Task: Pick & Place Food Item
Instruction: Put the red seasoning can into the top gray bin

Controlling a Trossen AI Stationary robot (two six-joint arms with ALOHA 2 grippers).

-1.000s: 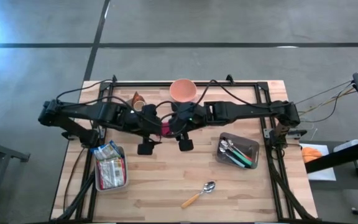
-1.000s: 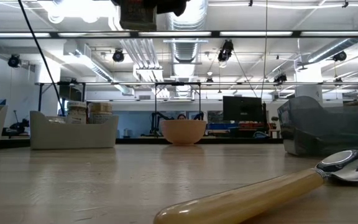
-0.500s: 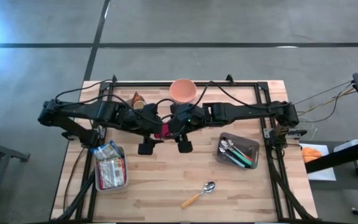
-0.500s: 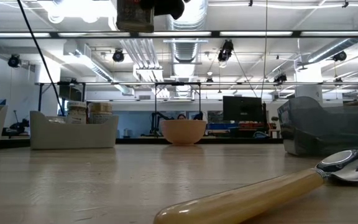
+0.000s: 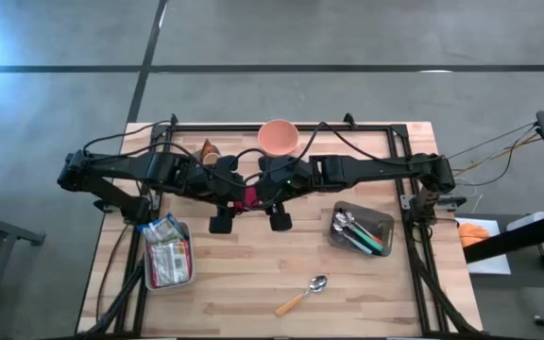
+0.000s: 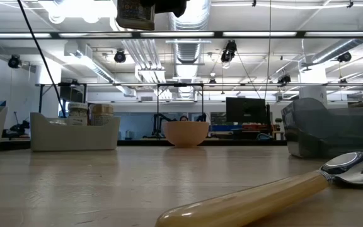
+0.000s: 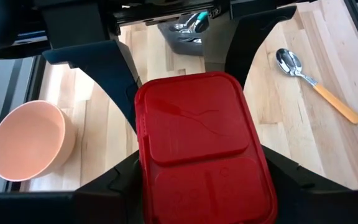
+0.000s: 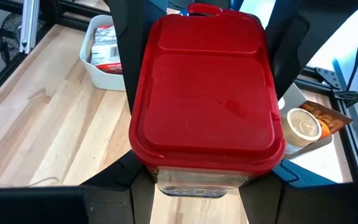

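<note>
A clear food container with a red lid (image 5: 250,196) hangs above the table's middle, between both arms; it also shows as the container (image 7: 197,143) and the container (image 8: 207,93). My left gripper (image 7: 201,180) comes from the table's left and my right gripper (image 8: 207,171) from the right, each shut on one end of it. In the low view the container (image 6: 134,14) sits high above the tabletop. A peach bowl (image 5: 278,138) stands on the table just beyond it. My left gripper pinches the container's two long sides (image 7: 143,186) between its fingers, at the end toward the table's left. The fingers slant down from the left. The container is lifted clear, lid up. My right gripper pinches the two long sides (image 8: 160,177) just under the lid's rim, at the end toward the table's right. The fingers slant down from the right. The container hangs clear of the table, lid up and about level.
A grey bin of cutlery (image 5: 362,229) stands at the right and a grey tray of packets (image 5: 166,253) at the near left. An orange-handled spoon (image 5: 302,295) lies near the front edge. A small snack cup (image 5: 211,151) stands at the far left of the bowl.
</note>
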